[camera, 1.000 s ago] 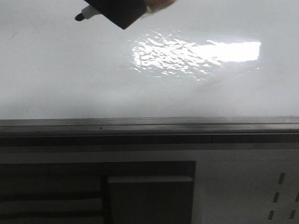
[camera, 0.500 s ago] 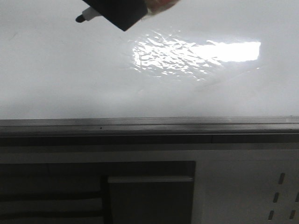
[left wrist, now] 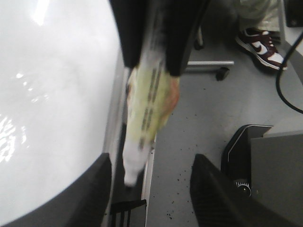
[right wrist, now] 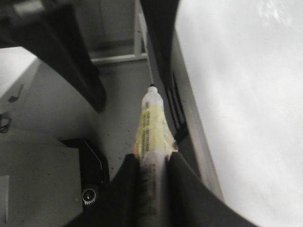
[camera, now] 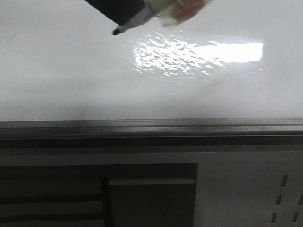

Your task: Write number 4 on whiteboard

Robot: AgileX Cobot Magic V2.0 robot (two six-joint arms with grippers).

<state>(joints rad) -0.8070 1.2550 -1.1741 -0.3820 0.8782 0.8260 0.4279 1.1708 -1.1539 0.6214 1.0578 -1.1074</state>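
Observation:
The whiteboard is glossy white with a grey edge rail along its near side. No black figure 4 shows on it. A marker with a yellow-green label and a black tip reaches in from the top, over the board just left of the glare. I cannot tell whether the tip touches. My right gripper is shut on the marker's barrel. My left gripper is open, its fingers either side of the marker's front end without touching it.
A bright rippled glare lies on the board right of the tip. Below the rail are a dark recess and a grey perforated panel. Grey floor, a person's shoe and a black base lie beside the board.
The marker has moved right and down. Its tip went from the upper left to beside the glare, and more of its barrel and label shows.

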